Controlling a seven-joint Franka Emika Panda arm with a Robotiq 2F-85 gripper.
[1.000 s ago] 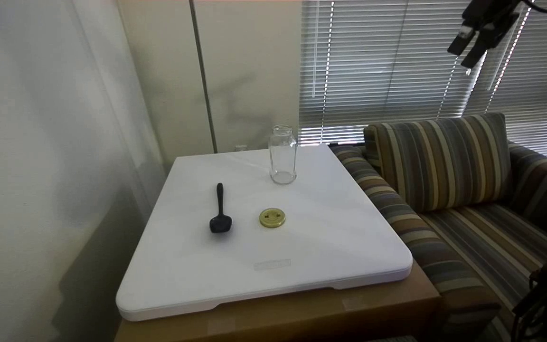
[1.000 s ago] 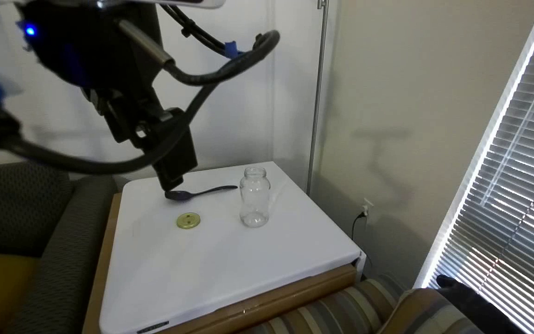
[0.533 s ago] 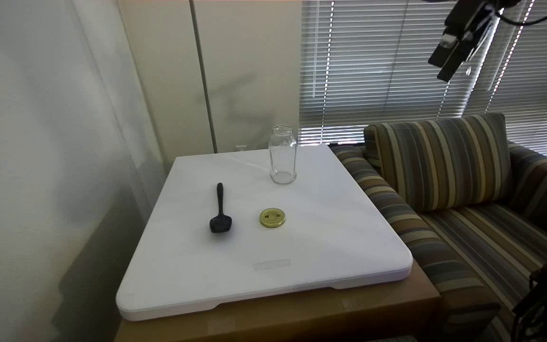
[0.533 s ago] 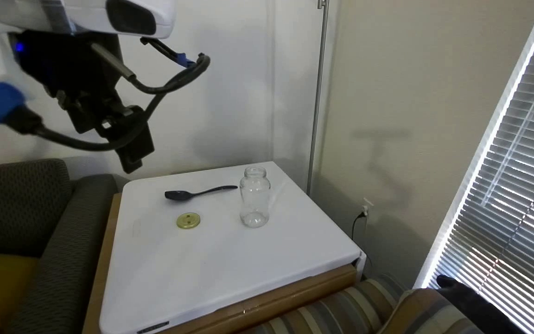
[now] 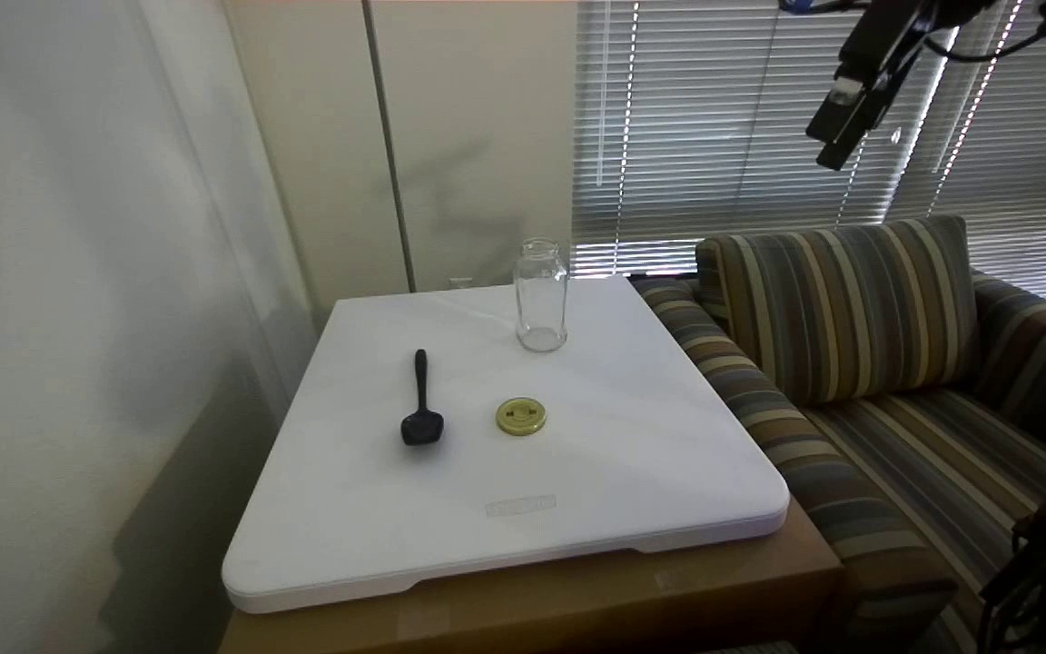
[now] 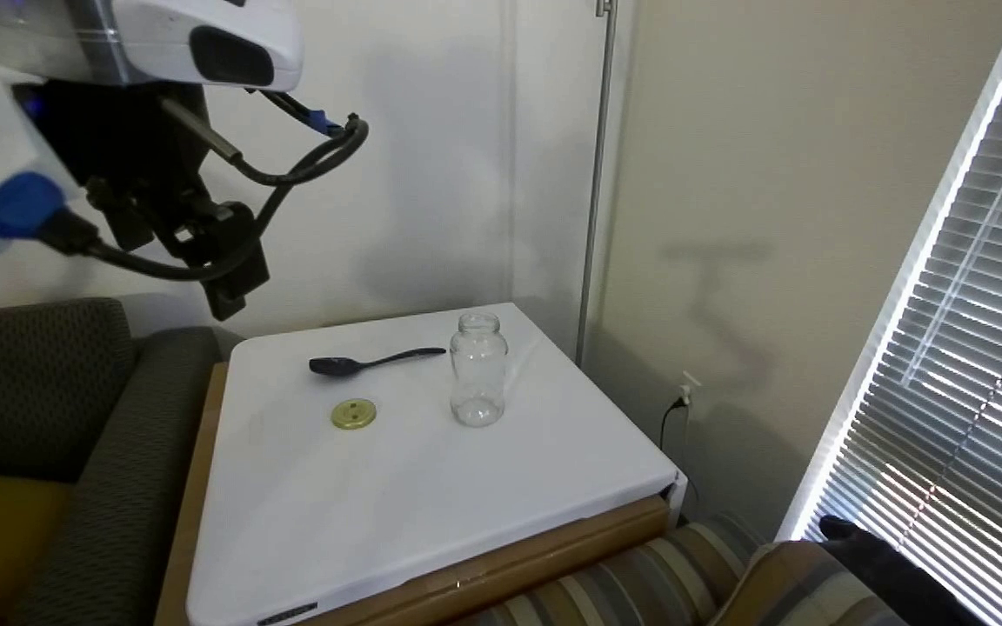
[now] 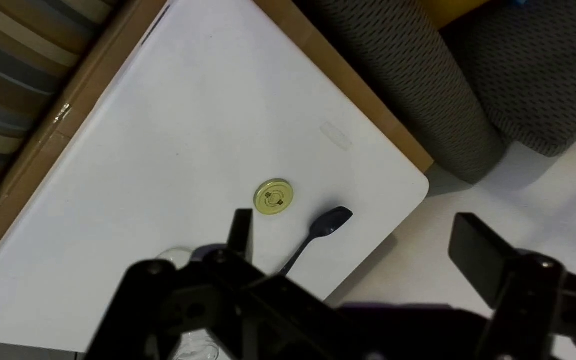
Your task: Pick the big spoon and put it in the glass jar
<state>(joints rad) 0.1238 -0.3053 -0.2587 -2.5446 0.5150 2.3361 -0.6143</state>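
Observation:
The big black spoon (image 5: 422,425) lies flat on the white table, its handle pointing toward the jar's end; it also shows in an exterior view (image 6: 340,366). In the wrist view the spoon (image 7: 330,222) lies between and beyond the fingers, with the handle's end hidden behind the gripper. The clear glass jar (image 5: 541,304) stands upright, apart from the spoon, also in an exterior view (image 6: 478,374). In the wrist view the jar (image 7: 175,256) is mostly hidden by the gripper. My gripper (image 7: 355,225) is open and empty, high above the table; both exterior views show it (image 5: 834,145) (image 6: 177,271).
A flat yellowish lid (image 5: 520,416) lies beside the spoon. The white tabletop (image 5: 614,472) rests on a brown box (image 5: 532,599). A striped armchair (image 5: 841,318) and a dark grey sofa (image 6: 40,382) adjoin it. A wall (image 5: 78,272) runs along one side.
My gripper has moved left and down in an exterior view, and left and farther from the camera in an exterior view. It stays open. The spoon, jar and lid have not moved.

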